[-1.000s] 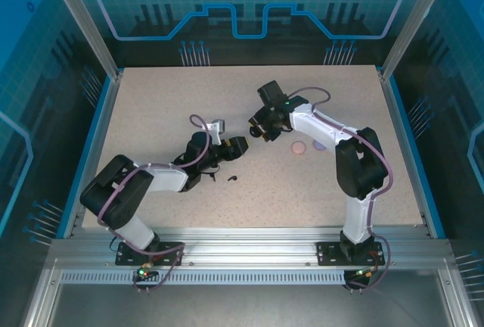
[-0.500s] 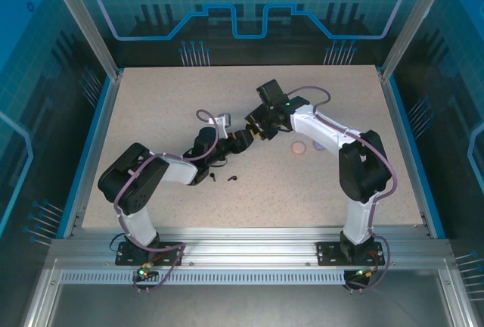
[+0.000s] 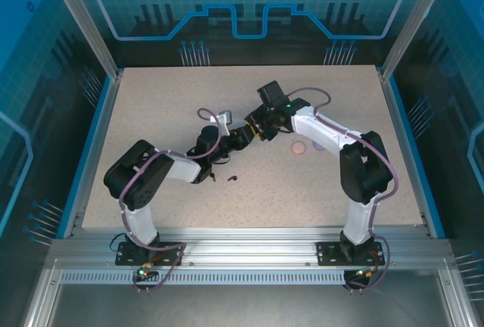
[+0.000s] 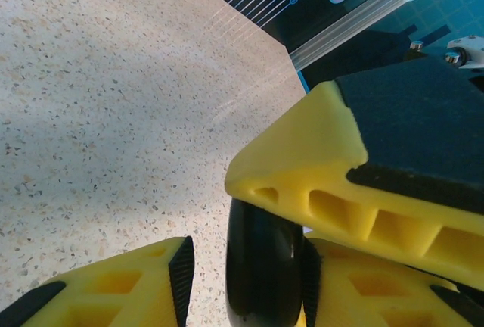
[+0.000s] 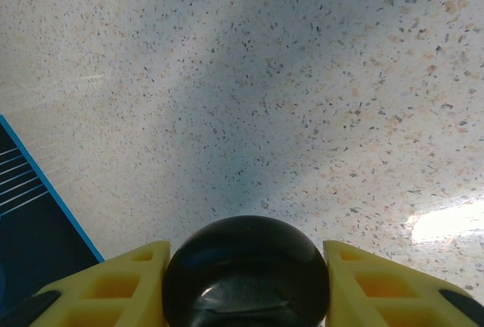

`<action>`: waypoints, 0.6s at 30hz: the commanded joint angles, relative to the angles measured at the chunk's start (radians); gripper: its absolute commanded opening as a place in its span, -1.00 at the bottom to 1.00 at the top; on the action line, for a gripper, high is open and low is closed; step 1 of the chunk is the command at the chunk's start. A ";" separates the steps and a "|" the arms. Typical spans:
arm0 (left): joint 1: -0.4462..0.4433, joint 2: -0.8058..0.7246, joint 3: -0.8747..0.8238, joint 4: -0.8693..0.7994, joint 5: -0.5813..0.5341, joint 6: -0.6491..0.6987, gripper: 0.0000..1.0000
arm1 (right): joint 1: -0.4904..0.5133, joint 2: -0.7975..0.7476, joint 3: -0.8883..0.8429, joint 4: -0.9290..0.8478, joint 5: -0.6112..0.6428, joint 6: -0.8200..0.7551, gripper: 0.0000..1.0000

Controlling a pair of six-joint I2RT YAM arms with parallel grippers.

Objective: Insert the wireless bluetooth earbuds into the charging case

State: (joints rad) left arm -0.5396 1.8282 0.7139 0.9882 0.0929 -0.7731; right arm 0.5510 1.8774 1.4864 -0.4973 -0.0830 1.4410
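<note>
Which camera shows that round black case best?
The right wrist view: the black case faces the lens, its rounded dome clear between the right pincer's yellow fingers. The left wrist view catches it edge-on, a narrow dark slice. From the top camera it is too small to make out.

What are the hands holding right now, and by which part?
The right hand holds a black round case by its opposite sides. The left hand has its fingers around a black rounded part, with a gap at one finger.
</note>
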 commanded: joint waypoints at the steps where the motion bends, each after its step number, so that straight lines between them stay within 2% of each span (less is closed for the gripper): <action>1: -0.005 0.020 0.029 0.048 -0.030 -0.003 -0.24 | 0.010 -0.033 -0.011 -0.001 -0.009 0.012 -0.22; 8: -0.005 0.028 0.036 0.051 -0.028 -0.008 -0.57 | 0.010 -0.033 -0.011 0.002 -0.008 0.015 -0.22; 13: -0.005 0.031 0.036 0.051 -0.027 -0.012 -0.72 | 0.010 -0.034 -0.012 0.007 -0.009 0.017 -0.22; 15: -0.004 0.030 0.036 0.051 -0.025 -0.014 -0.89 | 0.010 -0.036 -0.013 0.012 -0.011 0.021 -0.21; 16: -0.005 0.029 0.035 0.051 -0.022 -0.016 -0.97 | 0.010 -0.039 -0.016 0.020 -0.011 0.018 -0.17; 18: -0.005 0.025 0.032 0.050 -0.014 -0.021 -1.00 | 0.005 -0.049 -0.017 0.031 -0.007 0.016 0.02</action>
State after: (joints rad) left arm -0.5415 1.8374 0.7235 1.0134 0.0914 -0.7868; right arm 0.5507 1.8774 1.4845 -0.4862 -0.0719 1.4445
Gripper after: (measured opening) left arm 0.225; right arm 0.502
